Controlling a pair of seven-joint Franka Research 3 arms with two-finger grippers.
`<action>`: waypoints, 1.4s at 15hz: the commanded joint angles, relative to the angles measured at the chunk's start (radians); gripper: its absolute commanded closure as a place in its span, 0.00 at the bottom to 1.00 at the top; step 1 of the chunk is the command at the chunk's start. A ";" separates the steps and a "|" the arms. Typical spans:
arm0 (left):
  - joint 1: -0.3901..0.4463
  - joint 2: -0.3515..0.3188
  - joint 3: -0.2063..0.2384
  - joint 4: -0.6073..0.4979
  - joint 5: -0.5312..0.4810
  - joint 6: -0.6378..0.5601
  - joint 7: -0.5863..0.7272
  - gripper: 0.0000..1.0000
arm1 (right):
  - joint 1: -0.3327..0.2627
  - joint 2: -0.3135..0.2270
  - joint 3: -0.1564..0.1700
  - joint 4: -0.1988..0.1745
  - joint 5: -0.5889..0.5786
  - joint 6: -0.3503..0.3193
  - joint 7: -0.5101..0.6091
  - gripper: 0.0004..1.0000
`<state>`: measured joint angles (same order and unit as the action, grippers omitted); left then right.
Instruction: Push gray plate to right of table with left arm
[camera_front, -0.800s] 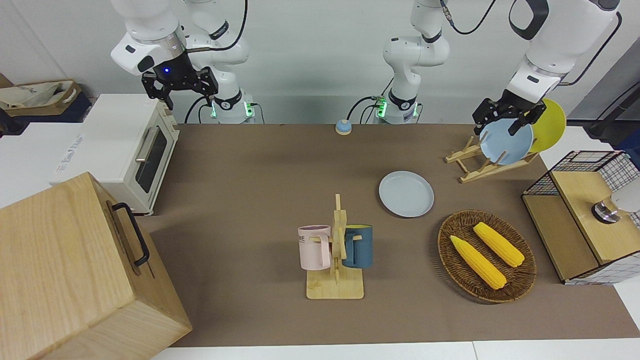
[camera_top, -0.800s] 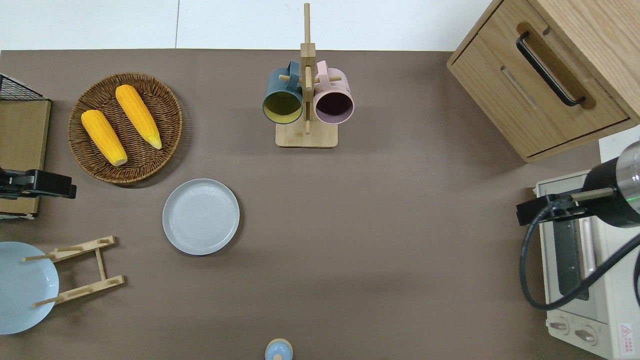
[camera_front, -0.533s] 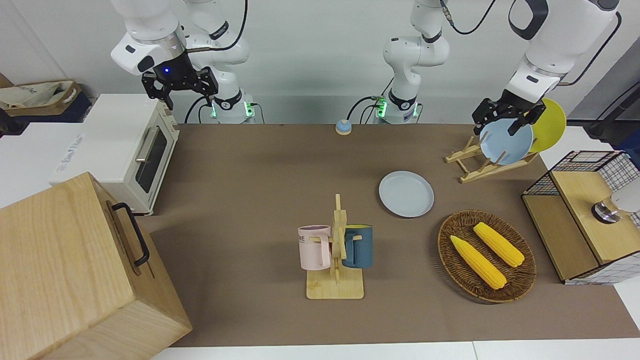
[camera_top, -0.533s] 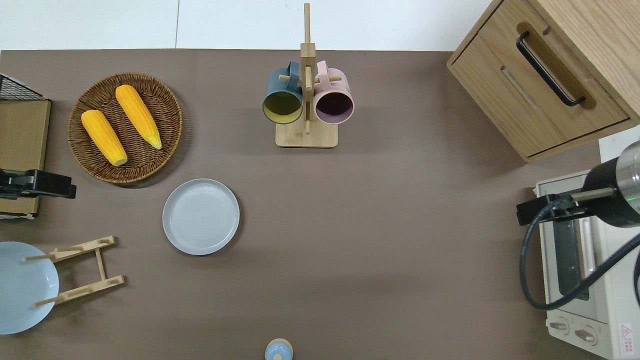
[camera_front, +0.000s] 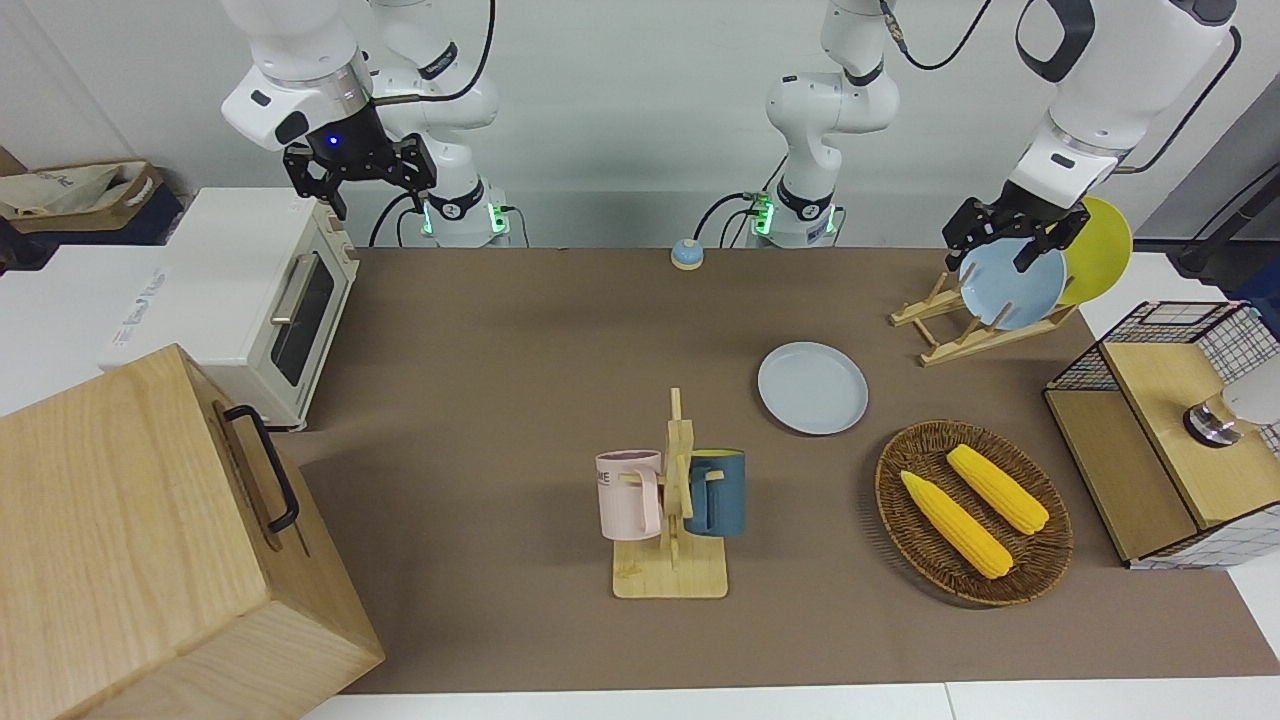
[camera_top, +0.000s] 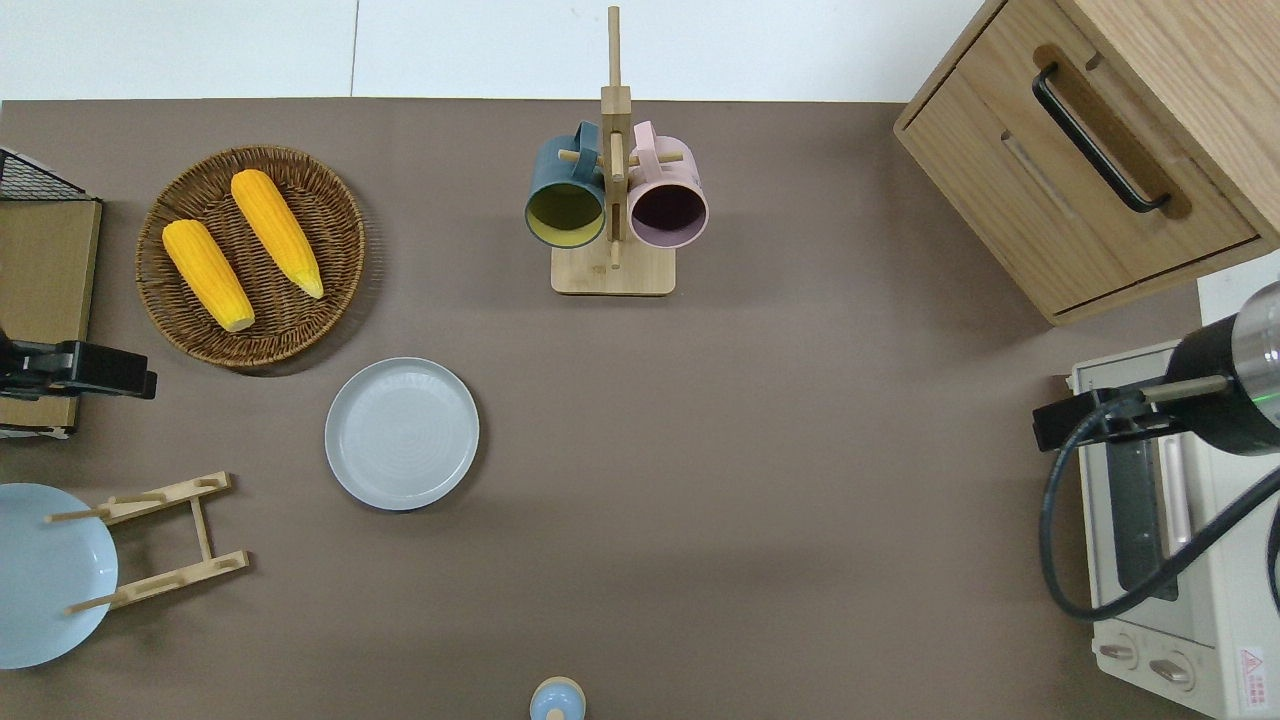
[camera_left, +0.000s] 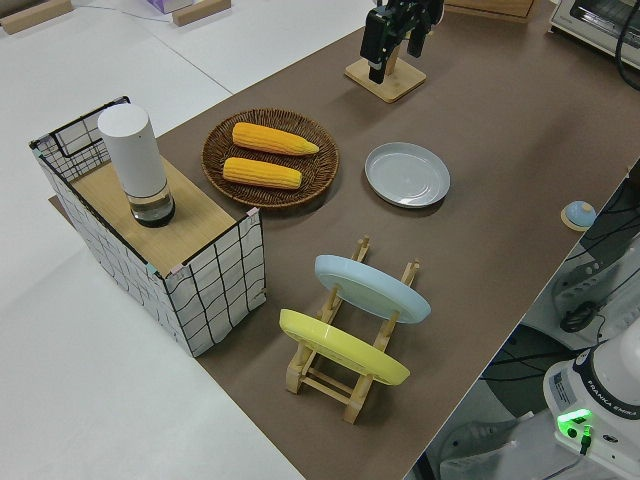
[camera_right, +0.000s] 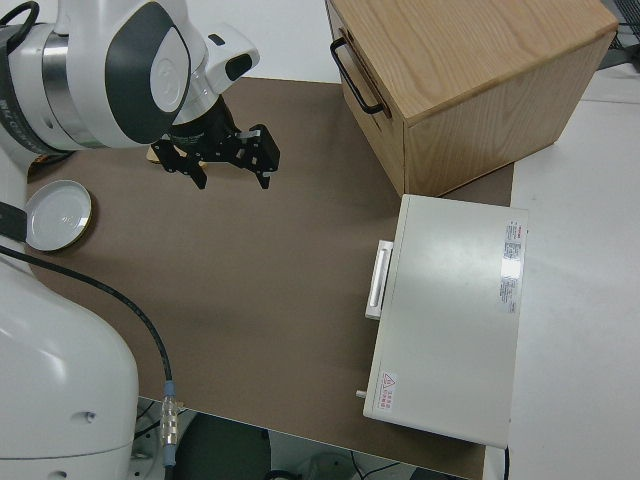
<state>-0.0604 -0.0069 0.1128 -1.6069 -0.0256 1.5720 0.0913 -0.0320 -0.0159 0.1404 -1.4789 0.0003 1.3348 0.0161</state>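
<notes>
Both jaws apart; gray plate (camera_top: 402, 433) untouched on table (camera_top: 760, 480); pink mug's lettering unreadable.

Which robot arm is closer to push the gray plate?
The left. Its gripper hangs at the gray plate's end of the table, up by the plate rack. The right arm is parked.
</notes>
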 joint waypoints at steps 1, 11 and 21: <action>-0.009 -0.008 -0.005 -0.034 -0.017 0.008 -0.021 0.00 | -0.020 -0.002 0.016 0.009 0.004 -0.016 0.013 0.02; -0.009 -0.031 -0.047 -0.220 -0.027 0.193 -0.058 0.00 | -0.020 -0.002 0.016 0.009 0.004 -0.016 0.013 0.02; -0.016 -0.100 -0.061 -0.562 -0.025 0.540 -0.093 0.00 | -0.020 -0.002 0.016 0.009 0.004 -0.016 0.013 0.02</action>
<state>-0.0666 -0.0579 0.0482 -2.0521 -0.0415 2.0121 0.0128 -0.0320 -0.0159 0.1404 -1.4789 0.0003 1.3348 0.0161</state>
